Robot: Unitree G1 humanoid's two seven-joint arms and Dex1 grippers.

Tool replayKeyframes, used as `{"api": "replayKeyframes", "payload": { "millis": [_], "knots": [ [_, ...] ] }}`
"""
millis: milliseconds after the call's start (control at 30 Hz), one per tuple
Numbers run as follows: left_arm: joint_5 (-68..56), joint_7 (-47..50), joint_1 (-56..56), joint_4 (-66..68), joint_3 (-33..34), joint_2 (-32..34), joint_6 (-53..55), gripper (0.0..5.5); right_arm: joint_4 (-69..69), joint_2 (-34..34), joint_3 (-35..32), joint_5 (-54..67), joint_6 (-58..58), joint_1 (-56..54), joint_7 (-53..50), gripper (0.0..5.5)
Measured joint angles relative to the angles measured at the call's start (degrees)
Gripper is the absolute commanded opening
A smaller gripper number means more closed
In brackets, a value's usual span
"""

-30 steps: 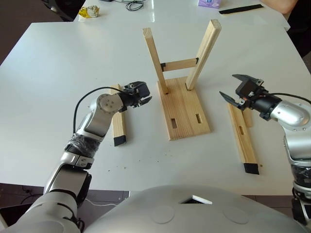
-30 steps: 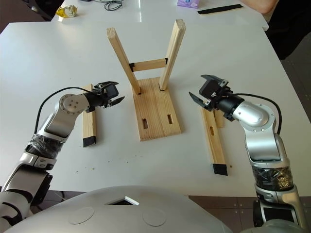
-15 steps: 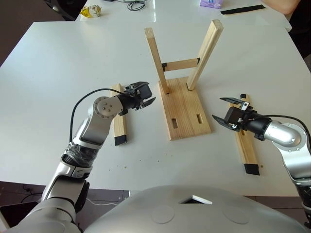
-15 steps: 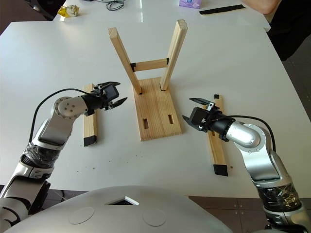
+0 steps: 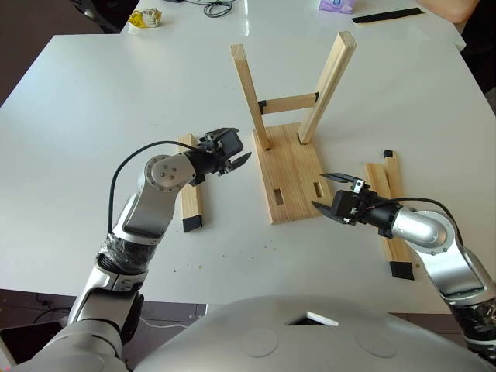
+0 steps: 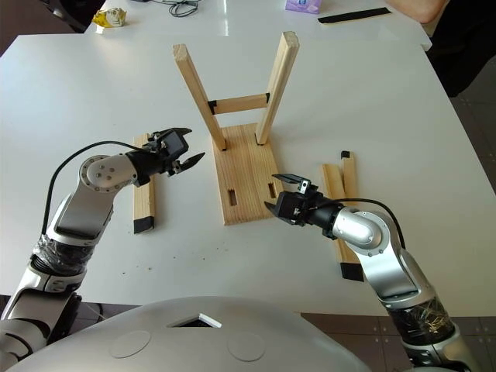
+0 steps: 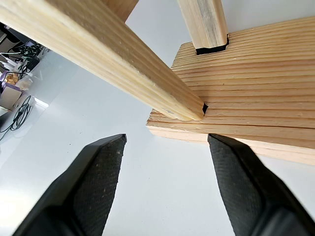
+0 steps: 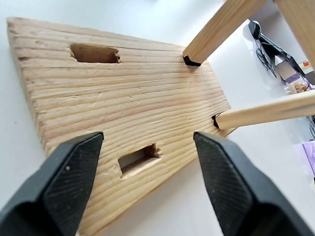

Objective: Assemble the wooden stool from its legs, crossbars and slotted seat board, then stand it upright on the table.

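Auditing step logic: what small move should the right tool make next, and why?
Probably ease the right tool forward and shut on the seat board: it hangs open at the board's near right edge, two slots stand empty, loose legs lie beside.

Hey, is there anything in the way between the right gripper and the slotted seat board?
Nothing visible. The open right gripper is at the near right corner of the seat board, facing it. The loose wooden pieces lie off to its right, out of the path.
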Motion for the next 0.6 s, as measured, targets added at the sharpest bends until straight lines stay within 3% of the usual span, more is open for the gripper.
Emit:
{"api": "replayKeyframes", "payload": {
  "millis": [100,333,600],
  "knots": [
    [-0.05,0.06,-0.39,0.44,0.00,0.04,-0.04,3.08,-1.53,2.02,-3.33,2.31,5.83,-0.60,-1.44,3.40],
    [0.01,3.56,3.64,-2.58,2.85,0.14,1.59,3.08,-3.29,0.55,-23.49,8.99,34.52,-12.52,-5.40,3.40],
    [0.20,6.67,9.28,-6.71,3.82,0.10,3.35,3.08,-3.82,-0.61,-27.32,12.82,72.63,-14.05,-6.03,3.40]
  ]
}}
